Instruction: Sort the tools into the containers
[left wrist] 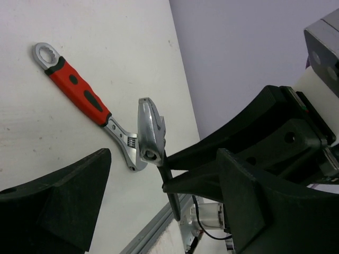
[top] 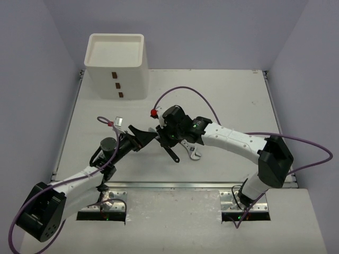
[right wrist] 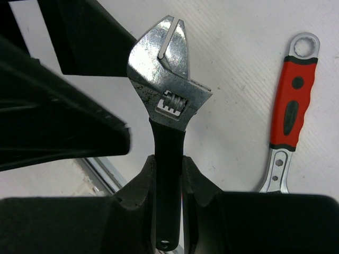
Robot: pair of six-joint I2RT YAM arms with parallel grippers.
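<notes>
Currently held: a black-handled adjustable wrench (right wrist: pixel 167 95), lifted off the table (top: pixel 228 95), with its silver head pointing away from the right wrist.
Right gripper (right wrist: pixel 168 172): pressed onto the wrench's black handle from both sides, gripping around the handle's middle.
Left gripper (left wrist: pixel 163 159): fingers spread wide. In the left wrist view the wrench head stands in the gap between them, touching neither.
Meeting point: both grippers face each other near the middle of the table, close together.
Red-handled wrench (left wrist: pixel 79 95): lies flat on the table just beside the raised one. In the top view it is partly hidden under the right arm.
White box unit (top: pixel 141 55): stands at the far left of the table, with a shallow tray on top and three small dark handles (top: pixel 117 84) down its front. It is well apart from both grippers.
</notes>
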